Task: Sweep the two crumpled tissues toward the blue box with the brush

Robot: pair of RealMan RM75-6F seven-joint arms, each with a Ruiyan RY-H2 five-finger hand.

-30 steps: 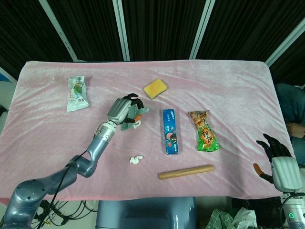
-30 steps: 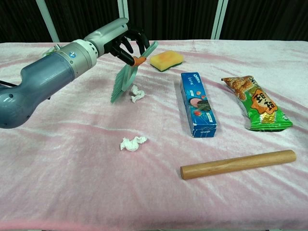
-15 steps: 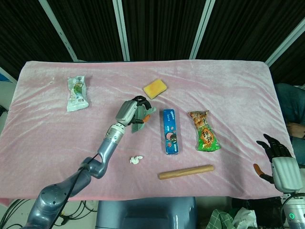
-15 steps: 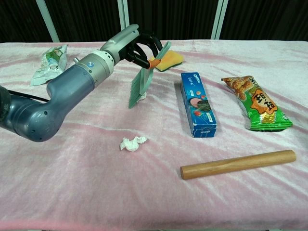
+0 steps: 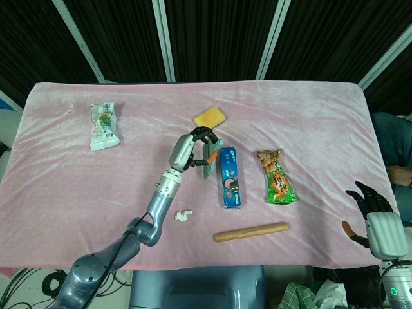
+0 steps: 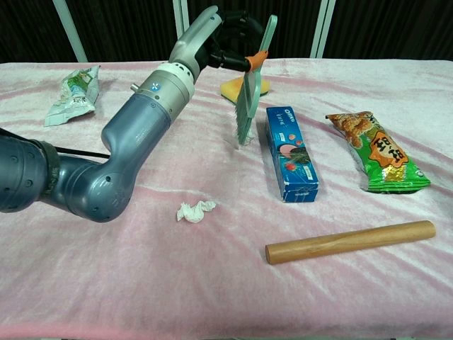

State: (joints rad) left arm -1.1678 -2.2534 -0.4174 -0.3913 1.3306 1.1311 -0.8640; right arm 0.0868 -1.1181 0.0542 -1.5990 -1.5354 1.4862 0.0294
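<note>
My left hand (image 5: 192,147) (image 6: 225,34) grips a brush (image 6: 247,106) with teal bristles. The brush stands nearly upright, its bristle tips on the cloth just left of the blue box (image 5: 230,177) (image 6: 290,152). In the head view the bristles (image 5: 210,163) lie beside the box's upper left corner. One crumpled tissue is almost hidden behind the bristle tips. The other crumpled tissue (image 5: 184,215) (image 6: 195,210) lies apart on the pink cloth, nearer the front edge and left of the box. My right hand (image 5: 372,207) hangs off the table's front right corner, fingers apart, holding nothing.
A yellow sponge (image 5: 210,118) (image 6: 230,89) lies just behind the brush. A green snack bag (image 5: 277,177) (image 6: 375,152) lies right of the box. A wooden rolling pin (image 5: 251,232) (image 6: 350,241) rests near the front edge. A white-green packet (image 5: 103,125) (image 6: 73,92) sits far left.
My left hand has carried the brush rightward to the blue box, turning it more upright. The upper tissue went along with the bristles. The lower tissue and right hand stayed put.
</note>
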